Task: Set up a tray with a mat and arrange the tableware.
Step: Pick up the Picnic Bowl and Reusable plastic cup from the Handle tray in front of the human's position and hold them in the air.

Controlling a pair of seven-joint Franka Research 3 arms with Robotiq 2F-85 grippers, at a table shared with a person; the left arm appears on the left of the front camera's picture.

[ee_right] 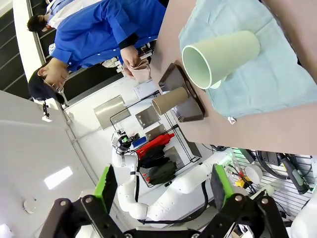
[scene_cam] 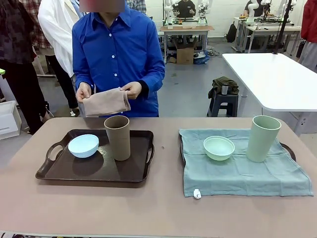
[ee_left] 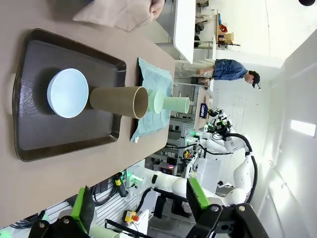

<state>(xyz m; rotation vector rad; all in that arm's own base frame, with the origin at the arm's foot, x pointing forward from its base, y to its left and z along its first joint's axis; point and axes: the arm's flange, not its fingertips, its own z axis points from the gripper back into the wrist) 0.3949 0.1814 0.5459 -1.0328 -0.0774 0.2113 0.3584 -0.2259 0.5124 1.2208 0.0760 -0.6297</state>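
A dark brown tray (scene_cam: 59, 171) at the left holds a light blue bowl (scene_cam: 83, 146) and an upright tan-brown tumbler (scene_cam: 117, 138). To the right, a teal mat (scene_cam: 242, 173) covers a second tray, whose handle (scene_cam: 289, 149) peeks out. On that mat stand a pale green bowl (scene_cam: 219, 148) and a pale green tumbler (scene_cam: 263, 138). The person at the far side holds a folded tan mat (scene_cam: 105, 102) in both hands. My left gripper (ee_left: 141, 203) is open, far back from the brown tray (ee_left: 29, 129). My right gripper (ee_right: 163, 186) is open too, well away from the green tumbler (ee_right: 220, 57).
A small white tag (scene_cam: 197, 194) hangs at the teal mat's near corner. Bare tabletop (scene_cam: 163, 213) runs along the near edge and between the two trays. Behind the person are a white table (scene_cam: 277, 79), a stool with a dark bundle (scene_cam: 224, 91) and other people.
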